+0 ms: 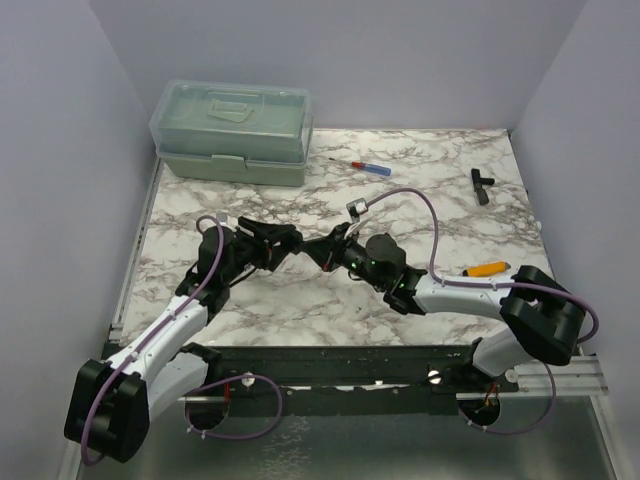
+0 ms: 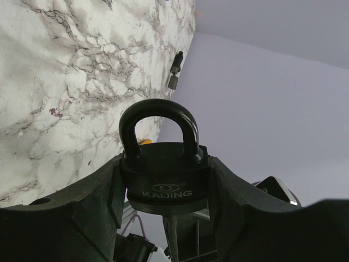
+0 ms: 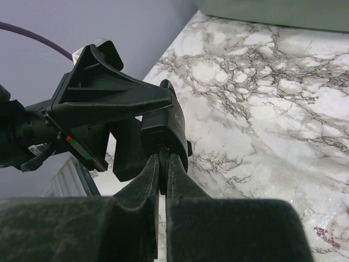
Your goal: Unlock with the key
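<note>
Your left gripper (image 1: 272, 241) hugs the lock (image 2: 163, 173) so it cannot wobble, and your right gripper (image 3: 162, 166) pinches the key (image 2: 172, 237) at the lock's bottom, ready to turn

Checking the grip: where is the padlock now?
The padlock fills the left wrist view's centre, clamped between the left jaws over the table's middle, the key at its base.

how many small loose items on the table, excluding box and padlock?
3: a red-and-blue screwdriver right of the box, a black T-shaped piece at far right, an orange item beside the right arm. The arms may hide more.
</note>
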You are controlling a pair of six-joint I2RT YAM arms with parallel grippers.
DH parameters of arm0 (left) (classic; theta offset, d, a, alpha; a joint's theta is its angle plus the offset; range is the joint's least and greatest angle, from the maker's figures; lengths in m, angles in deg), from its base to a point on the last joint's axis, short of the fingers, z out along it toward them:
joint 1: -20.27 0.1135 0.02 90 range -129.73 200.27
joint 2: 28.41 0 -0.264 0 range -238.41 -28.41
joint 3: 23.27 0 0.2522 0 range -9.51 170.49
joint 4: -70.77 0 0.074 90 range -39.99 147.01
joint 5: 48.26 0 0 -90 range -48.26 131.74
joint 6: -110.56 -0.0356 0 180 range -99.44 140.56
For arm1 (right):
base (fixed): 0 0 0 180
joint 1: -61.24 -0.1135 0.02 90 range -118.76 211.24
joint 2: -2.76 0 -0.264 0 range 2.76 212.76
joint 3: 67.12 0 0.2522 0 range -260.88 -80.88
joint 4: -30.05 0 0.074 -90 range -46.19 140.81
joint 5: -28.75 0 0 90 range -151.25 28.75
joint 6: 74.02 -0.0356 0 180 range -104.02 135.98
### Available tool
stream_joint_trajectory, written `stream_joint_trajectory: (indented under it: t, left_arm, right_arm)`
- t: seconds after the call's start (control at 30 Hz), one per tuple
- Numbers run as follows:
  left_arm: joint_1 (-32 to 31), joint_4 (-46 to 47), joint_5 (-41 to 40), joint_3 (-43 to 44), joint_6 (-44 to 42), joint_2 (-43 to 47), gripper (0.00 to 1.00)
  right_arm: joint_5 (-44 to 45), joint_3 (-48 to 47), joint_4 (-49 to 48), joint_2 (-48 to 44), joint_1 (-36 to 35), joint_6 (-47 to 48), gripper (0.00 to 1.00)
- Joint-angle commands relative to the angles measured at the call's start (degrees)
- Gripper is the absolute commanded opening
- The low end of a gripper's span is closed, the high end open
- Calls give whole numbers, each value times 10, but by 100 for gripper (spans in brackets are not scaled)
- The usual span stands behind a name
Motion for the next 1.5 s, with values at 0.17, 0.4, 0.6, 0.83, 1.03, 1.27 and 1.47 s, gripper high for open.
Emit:
stream_joint_trajectory:
  t: [0.17, 0.4, 0.6, 0.83, 1.03, 1.27, 1.47]
  left_arm:
    - [-63, 77, 103, 34, -39, 10, 0]
    - [-74, 88, 99, 36, -60, 17, 0]
    - [-76, 99, 104, 38, -81, 24, 0]
    - [-78, 105, 96, 33, -106, 38, 0]
    - [-78, 110, 89, 28, -114, 47, 0]
    - [-78, 106, 72, 23, -102, 43, 0]
    - [-78, 95, 59, 32, -93, 27, 0]
  right_arm:
    - [-66, 0, -66, 7, 24, -99, 1]
    - [-93, 21, -117, 7, 35, -145, 1]
    - [-126, 34, -164, 14, 52, -202, 1]
    - [-137, 35, -175, 6, 56, -215, 1]
    - [-160, 32, -168, -1, 56, -205, 1]
    - [-170, 36, -51, -55, 56, -114, 21]
    - [-238, 15, 130, -130, 56, 86, 66]
